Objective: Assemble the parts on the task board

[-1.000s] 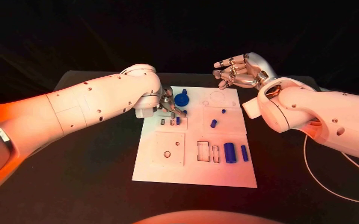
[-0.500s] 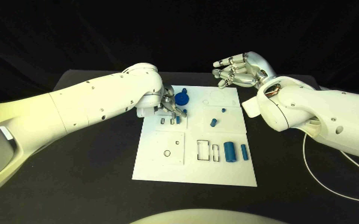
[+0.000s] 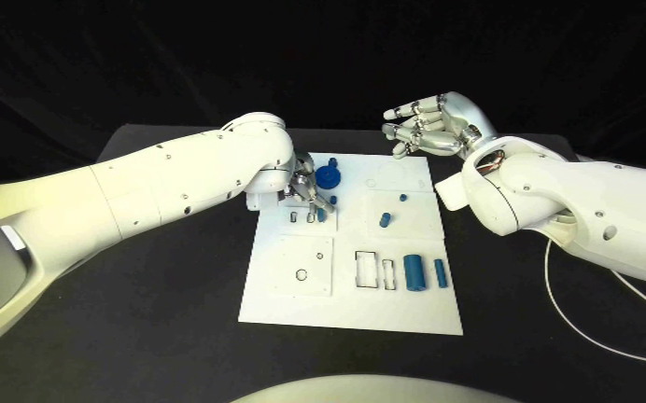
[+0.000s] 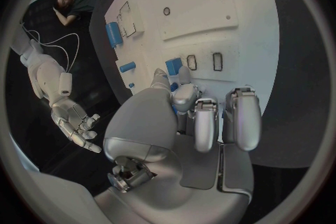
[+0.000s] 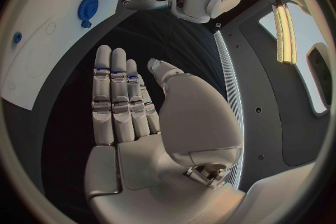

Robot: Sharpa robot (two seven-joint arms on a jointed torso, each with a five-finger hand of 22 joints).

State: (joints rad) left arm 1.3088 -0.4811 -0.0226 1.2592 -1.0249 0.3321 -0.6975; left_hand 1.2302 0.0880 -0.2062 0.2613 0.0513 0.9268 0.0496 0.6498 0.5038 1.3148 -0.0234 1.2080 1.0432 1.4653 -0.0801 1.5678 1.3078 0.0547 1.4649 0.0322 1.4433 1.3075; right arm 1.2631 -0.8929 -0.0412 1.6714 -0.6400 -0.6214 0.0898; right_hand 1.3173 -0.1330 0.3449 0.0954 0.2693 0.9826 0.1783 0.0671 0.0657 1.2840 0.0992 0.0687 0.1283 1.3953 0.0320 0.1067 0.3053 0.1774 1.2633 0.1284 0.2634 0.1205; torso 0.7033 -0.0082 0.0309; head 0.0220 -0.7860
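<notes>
The white task board [image 3: 303, 296] lies in the middle of the table. My left hand [image 3: 304, 190] hovers over the board's far left corner and reaches for a small blue part [image 4: 173, 65] with thumb and fingertip, right beside two small empty slots [image 4: 218, 60]. A blue gear [image 3: 328, 177] stands just behind that hand. Two small blue pieces [image 3: 386, 220] lie mid-board. A thick blue cylinder [image 3: 414, 273] and a thinner one [image 3: 439, 273] lie near the right edge. My right hand [image 3: 433, 129] is raised past the board's far edge, fingers together and slightly bent, holding nothing.
Rectangular recesses [image 3: 366, 270] and round holes [image 3: 301, 277] mark the board's near half. The black table [image 3: 161, 328] spreads around the board. A white cable [image 3: 572, 314] trails on the table at the right.
My left hand's fingers have shifted slightly toward the small slots, away from the gear. The right hand has stayed in place.
</notes>
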